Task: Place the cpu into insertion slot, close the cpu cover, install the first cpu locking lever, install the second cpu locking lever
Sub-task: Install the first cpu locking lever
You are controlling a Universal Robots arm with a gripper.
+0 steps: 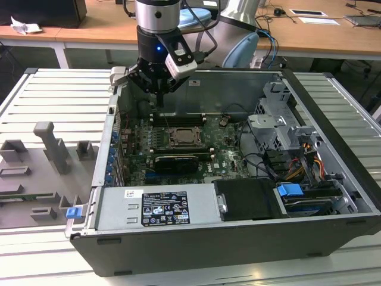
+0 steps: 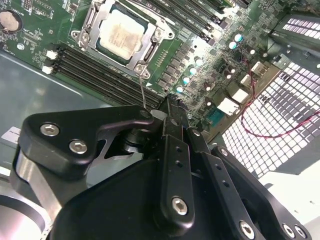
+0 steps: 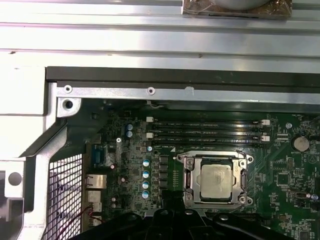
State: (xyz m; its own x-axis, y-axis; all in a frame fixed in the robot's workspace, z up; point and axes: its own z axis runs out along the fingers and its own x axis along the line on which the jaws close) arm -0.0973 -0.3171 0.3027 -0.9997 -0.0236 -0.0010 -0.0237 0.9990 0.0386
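— Looking into the computer case (image 1: 333,179), can you spot the cpu (image 3: 216,181)?
— Yes. You see it lying flat in the insertion slot (image 3: 186,196) on the green board (image 3: 280,175), with the cpu cover (image 3: 241,176) shut around it like a frame.
— And your pincer (image 1: 159,95)?
— It hangs above the board, near the long black memory slots (image 3: 207,131), away from the chip. Its fingers (image 2: 172,117) are pressed together and hold nothing.
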